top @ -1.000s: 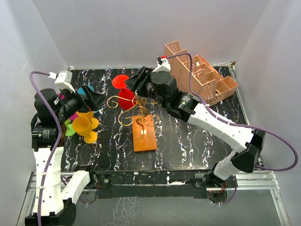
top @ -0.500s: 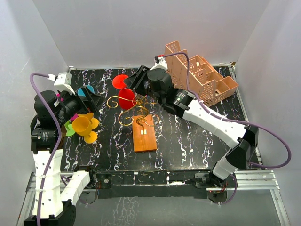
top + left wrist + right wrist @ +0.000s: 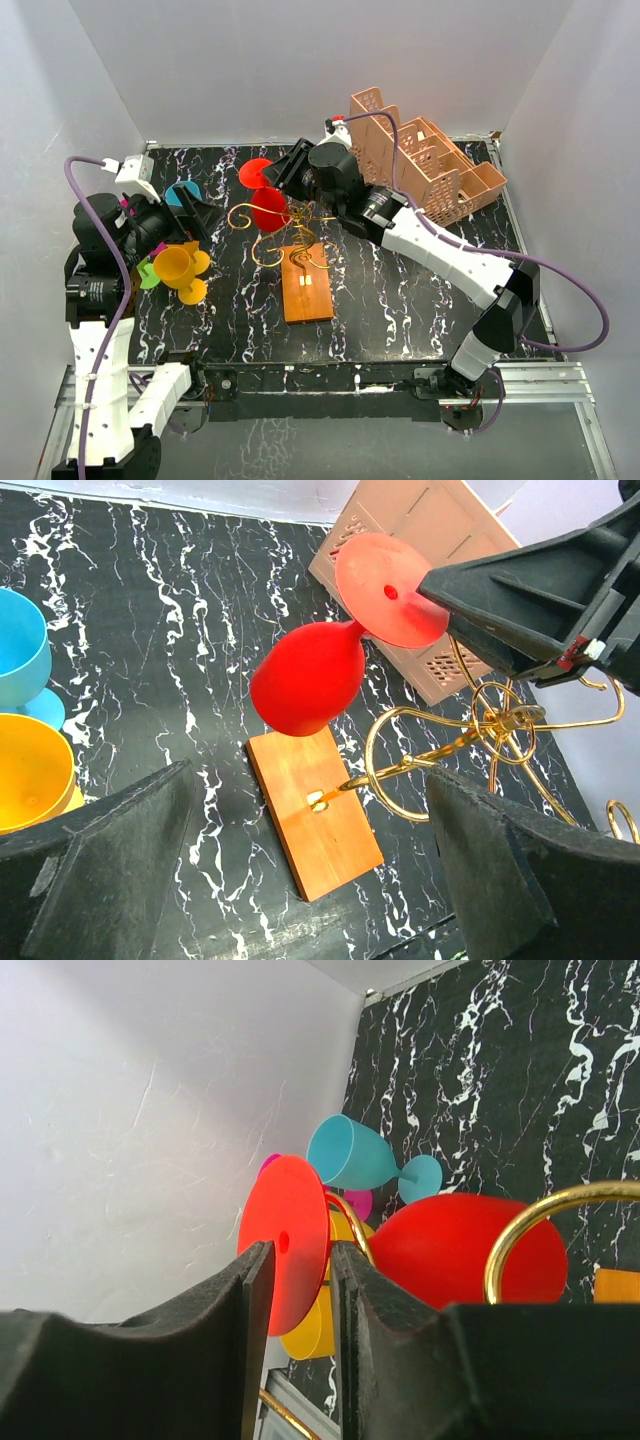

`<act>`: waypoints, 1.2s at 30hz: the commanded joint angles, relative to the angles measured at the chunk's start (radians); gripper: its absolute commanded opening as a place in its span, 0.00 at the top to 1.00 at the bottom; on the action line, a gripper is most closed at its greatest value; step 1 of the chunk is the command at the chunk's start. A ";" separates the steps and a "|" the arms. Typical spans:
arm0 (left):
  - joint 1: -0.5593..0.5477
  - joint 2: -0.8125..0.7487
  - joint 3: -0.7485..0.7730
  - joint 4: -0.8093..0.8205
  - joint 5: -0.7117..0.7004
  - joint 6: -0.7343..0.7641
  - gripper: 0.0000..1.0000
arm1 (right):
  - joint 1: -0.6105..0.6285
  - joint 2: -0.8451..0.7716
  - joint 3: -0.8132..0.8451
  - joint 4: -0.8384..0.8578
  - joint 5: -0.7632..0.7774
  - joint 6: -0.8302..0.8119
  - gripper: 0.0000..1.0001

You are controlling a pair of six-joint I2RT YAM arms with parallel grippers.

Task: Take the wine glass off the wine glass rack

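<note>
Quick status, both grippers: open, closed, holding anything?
Left gripper: open, holding nothing.
Right gripper: closing on the foot disc of the red wine glass, not yet holding it.

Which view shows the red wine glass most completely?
Left wrist: the red wine glass shows whole, with bowl, stem and foot. Top external shows it small, its stem hard to make out; right wrist crops it to the foot and part of the bowl.
</note>
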 commanded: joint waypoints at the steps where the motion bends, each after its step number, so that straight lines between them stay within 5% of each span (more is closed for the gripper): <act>1: -0.006 -0.019 0.038 -0.001 -0.003 0.014 0.03 | -0.011 0.015 0.057 0.035 0.029 -0.006 0.68; 18: -0.010 -0.016 0.043 -0.011 -0.003 0.017 0.03 | -0.011 0.040 0.111 0.028 0.027 -0.041 0.89; 36: -0.009 -0.018 0.053 -0.025 -0.011 0.019 0.03 | -0.017 -0.033 -0.005 0.151 0.060 0.147 0.92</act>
